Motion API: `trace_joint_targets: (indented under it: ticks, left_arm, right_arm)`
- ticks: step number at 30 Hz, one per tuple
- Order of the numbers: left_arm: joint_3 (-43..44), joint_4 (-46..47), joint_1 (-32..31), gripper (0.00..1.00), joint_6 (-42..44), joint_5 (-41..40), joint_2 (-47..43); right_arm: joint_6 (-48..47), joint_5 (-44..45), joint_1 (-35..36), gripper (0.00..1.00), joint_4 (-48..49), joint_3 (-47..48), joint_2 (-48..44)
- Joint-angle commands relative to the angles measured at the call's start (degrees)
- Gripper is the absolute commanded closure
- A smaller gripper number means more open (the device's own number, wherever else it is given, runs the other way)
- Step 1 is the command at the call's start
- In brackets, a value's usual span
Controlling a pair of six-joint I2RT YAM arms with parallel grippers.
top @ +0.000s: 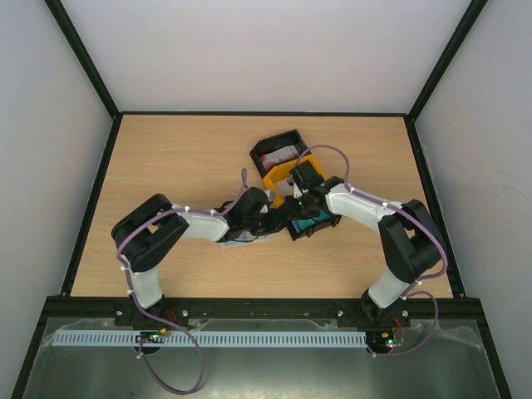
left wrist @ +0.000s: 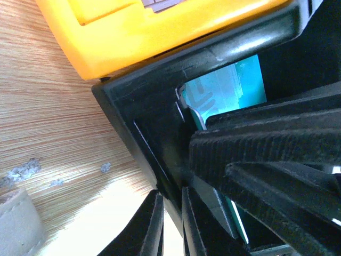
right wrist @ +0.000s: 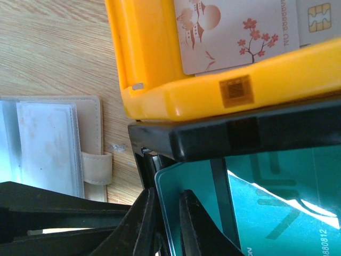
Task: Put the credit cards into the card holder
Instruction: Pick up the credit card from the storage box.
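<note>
A teal credit card (right wrist: pixel 266 197) lies in the near black compartment of the tray (top: pixel 296 233). My right gripper (right wrist: pixel 168 200) is slightly open around that card's left edge, one finger on each face. It also shows from above (top: pixel 303 202). A whitish card with red blossoms (right wrist: pixel 234 32) and a card with a chip (right wrist: pixel 319 18) lie in the yellow compartment (right wrist: pixel 144 64). The beige card holder (right wrist: pixel 53 144) lies open on the table left of the tray, partly under my left arm (top: pixel 239 239). My left gripper (left wrist: pixel 170 194) is closed on the tray's black corner wall (left wrist: pixel 149 122).
The tray's far black compartment (top: pixel 278 150) holds something greyish. The wooden table (top: pixel 166 158) is ringed by a black frame. The two grippers are crowded together at the tray's near end, and the right gripper's ribbed fingers (left wrist: pixel 256 160) fill the left wrist view.
</note>
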Motion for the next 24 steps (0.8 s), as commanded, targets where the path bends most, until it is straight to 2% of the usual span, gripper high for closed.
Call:
trace_joint_targets:
  ticks: [1,10,19,24]
  left_arm:
    - [-1.0,-1.0,-0.2,0.87,-0.1,0.1,-0.2]
    - [-1.6,1.9,-0.4,0.87,-2.0,-0.3,-0.4]
    - [-2.9,8.8,-0.7,0.87,-6.9,-2.4,0.8]
    - [-2.8,10.0,-1.3,0.87,-7.9,-4.1,1.2]
  right_arm:
    - [-1.0,1.7,0.3,0.85,-2.5,-0.7,-0.5]
    - [-0.8,4.8,0.4,0.68,-1.8,-0.5,-3.7]
    - [-0.1,10.9,1.3,0.67,-1.9,-1.6,-2.4]
    - [1.2,7.8,1.9,0.66,1.0,-3.4,-2.7]
